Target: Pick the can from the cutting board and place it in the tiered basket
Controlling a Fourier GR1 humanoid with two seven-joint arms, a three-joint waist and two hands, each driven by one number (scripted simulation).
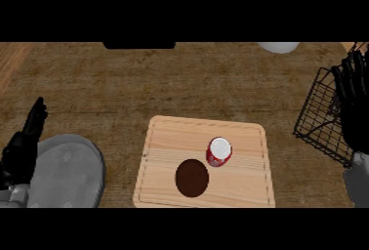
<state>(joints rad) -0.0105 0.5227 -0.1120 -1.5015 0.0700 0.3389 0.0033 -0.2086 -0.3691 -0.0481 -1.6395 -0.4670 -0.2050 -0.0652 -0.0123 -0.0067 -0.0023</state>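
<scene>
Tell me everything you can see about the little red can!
The can is red with a pale, whitish round top. It looks like metal. It stands upright on the light wooden cutting board, toward the right half of the board. Just down and left of it is a dark brown round thing on the same board, close beside it. No hand touches the can.

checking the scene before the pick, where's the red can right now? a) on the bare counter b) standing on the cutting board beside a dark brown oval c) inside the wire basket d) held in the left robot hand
b: the red can stands upright on the wooden cutting board, just up and right of the dark brown oval, apart from the wire basket.
</scene>
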